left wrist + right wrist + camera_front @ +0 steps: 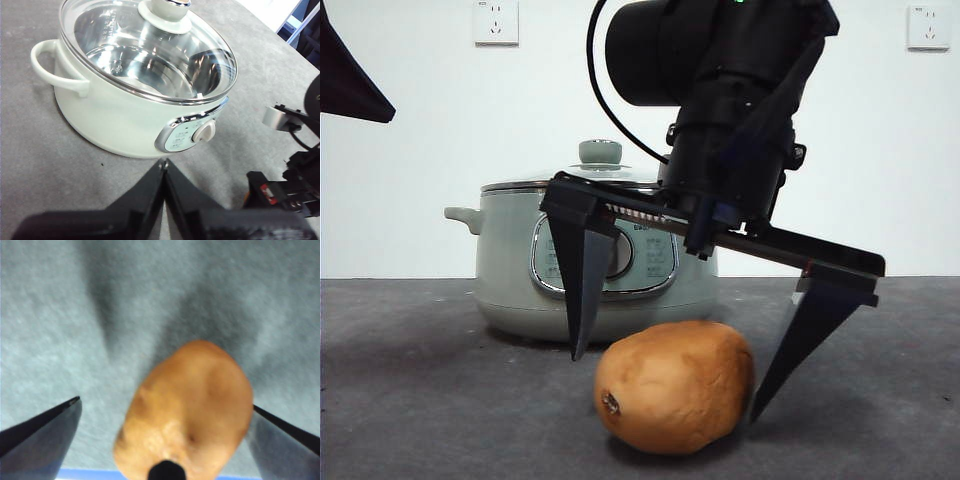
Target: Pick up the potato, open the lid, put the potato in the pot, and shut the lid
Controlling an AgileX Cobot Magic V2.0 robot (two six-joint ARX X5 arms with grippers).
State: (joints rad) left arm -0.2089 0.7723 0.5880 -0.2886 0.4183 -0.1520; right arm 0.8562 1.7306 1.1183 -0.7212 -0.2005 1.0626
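The orange-brown potato (675, 385) lies on the grey table in front of the pot (510, 270). My right gripper (665, 385) hangs over it, open wide, one jaw on each side and neither touching; the right wrist view shows the potato (187, 412) between the two jaws. The pale green pot (115, 110) carries its glass lid (150, 55) with the green knob (600, 152), closed. My left gripper (164, 167) is shut and empty, held high off the table to the left of the pot.
The grey table (420, 400) runs to a white wall with two sockets (496, 22). In the left wrist view the right arm (295, 170) shows at the edge. A dark tip (350, 75) sits at the front view's top left corner.
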